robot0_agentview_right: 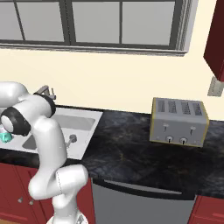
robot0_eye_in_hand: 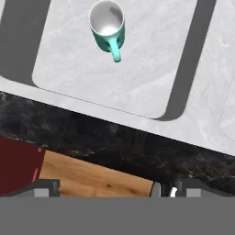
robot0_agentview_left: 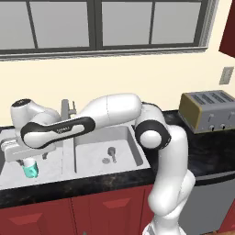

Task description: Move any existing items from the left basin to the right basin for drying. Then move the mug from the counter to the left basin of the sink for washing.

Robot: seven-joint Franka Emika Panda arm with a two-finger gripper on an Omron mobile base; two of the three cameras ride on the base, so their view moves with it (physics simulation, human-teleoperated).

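The teal-green mug stands upright on the floor of the left basin, pale inside showing and handle pointing toward the front rim. In the left base view the mug sits just below my gripper, which hangs over the left basin. My gripper is open, fingers wide apart and clear of the mug. The small grey metal utensil lies in the right basin beside the round drain. From the right base view, the utensil and a sliver of the mug show behind my arm.
A short grey tap stands behind the sink's divider. The black speckled counter carries a toaster at the far right. Red cabinets run below. My arm stretches low across the right basin.
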